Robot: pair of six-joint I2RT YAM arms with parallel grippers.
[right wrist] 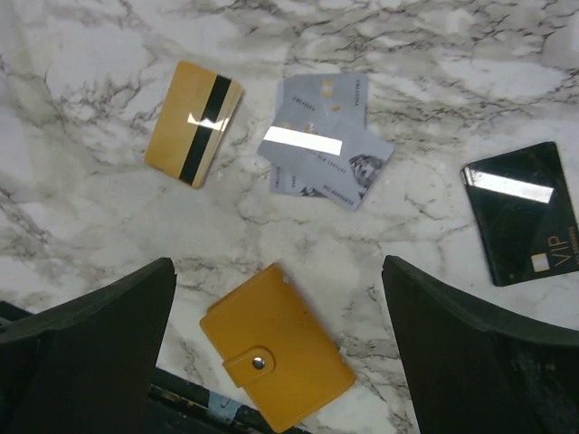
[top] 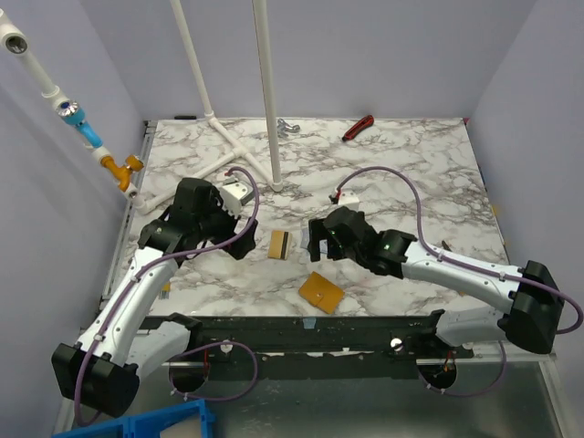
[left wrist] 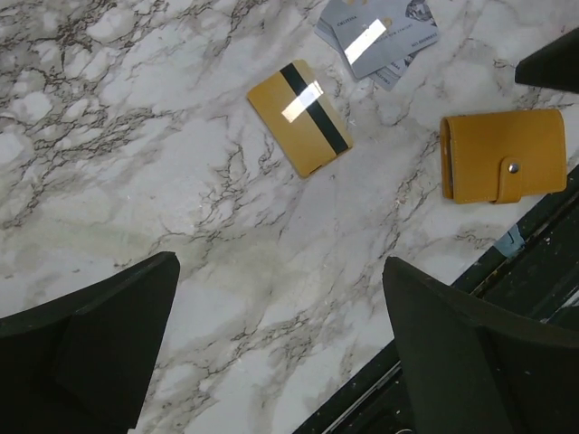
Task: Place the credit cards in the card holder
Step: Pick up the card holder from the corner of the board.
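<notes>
- Gold card (right wrist: pixel 193 123) lies flat on the marble table (top: pixel 438 192), dark stripe running down it, not touching anything.
- Just beside it are the grey cards (right wrist: pixel 321 142), two or maybe three overlapping in a loose fan, can't really count them from the glare.
- A black card (right wrist: pixel 523 212) with "VIP" printed on it sits well apart from the grey ones in the right wrist view, flat too.
- The holder (right wrist: pixel 276 347), a mustard-yellow wallet, is snapped shut with its little metal button showing. It's near the table's front edge, closer to the arms than the cards, and nothing is in or on it.
- Left wrist view shows the same gold card (left wrist: pixel 299 117), grey cards (left wrist: pixel 375 36) and holder (left wrist: pixel 504 155) all lying apart from each other.
- Right gripper (top: pixel 313 239) hangs near the holder with its fingers spread wide, nothing between them.
- Left gripper (top: pixel 239 243) is also spread wide and empty, hovering over bare marble a bit away from the gold card.
- From the top you can only see the gold card (top: pixel 279 244) and part of the grey cards between the two grippers, and the holder (top: pixel 320 292) below them.
- Far back on the table there's a red-and-black tool (top: pixel 358 127) and two white poles (top: pixel 266 82).
</notes>
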